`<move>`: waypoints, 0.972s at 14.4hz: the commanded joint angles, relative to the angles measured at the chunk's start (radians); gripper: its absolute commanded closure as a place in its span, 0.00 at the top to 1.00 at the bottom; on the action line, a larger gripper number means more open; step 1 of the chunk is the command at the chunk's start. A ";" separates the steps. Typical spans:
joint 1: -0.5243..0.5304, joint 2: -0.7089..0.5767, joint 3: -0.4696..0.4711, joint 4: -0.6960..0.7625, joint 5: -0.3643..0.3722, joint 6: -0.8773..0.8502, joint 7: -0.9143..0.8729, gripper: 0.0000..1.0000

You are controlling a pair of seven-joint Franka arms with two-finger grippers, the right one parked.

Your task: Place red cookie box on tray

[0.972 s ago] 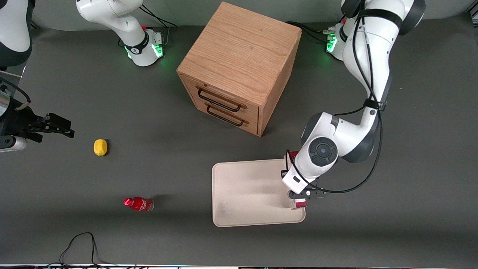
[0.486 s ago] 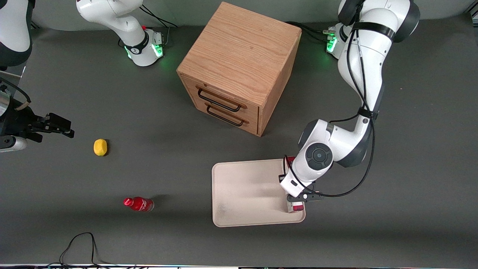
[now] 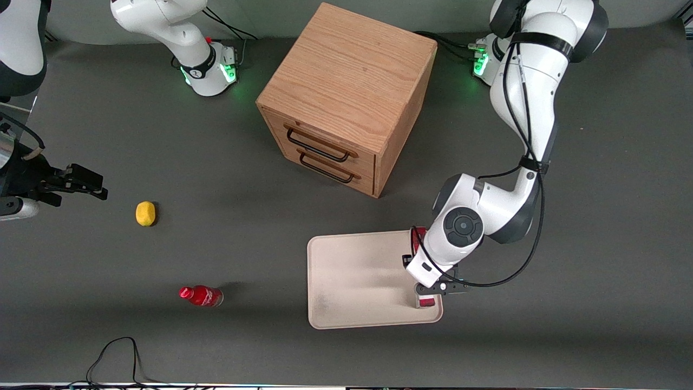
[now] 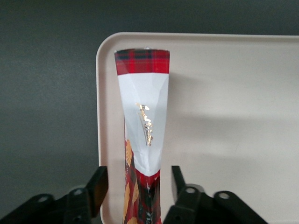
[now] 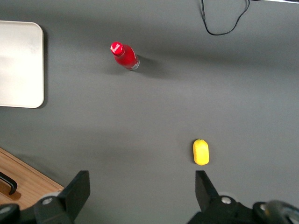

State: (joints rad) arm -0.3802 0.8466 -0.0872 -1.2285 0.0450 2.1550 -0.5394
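The red cookie box [image 4: 142, 93] rests on its thin long edge on the cream-white tray [image 4: 233, 93], along the tray's short rim at the working arm's end. My left gripper [image 4: 138, 173] is open and straddles the box, with a gap between each finger and the box. In the front view the gripper [image 3: 427, 292] is over that end of the tray [image 3: 357, 281]. The wrist hides most of the box there, and only its red ends [image 3: 426, 301] show.
A wooden two-drawer cabinet [image 3: 346, 97] stands farther from the front camera than the tray. A small red bottle [image 3: 201, 296] and a yellow lemon [image 3: 145, 213] lie toward the parked arm's end. A black cable [image 3: 116, 355] loops at the table's near edge.
The left wrist and the box have shifted slightly toward the tray's middle and come lower over the tray. Nothing else has moved.
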 commanded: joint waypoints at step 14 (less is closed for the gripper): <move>0.010 -0.632 -0.013 -0.005 0.009 -0.708 -0.033 1.00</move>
State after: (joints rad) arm -0.3790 0.2786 -0.0986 -1.1945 0.0449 1.4599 -0.5713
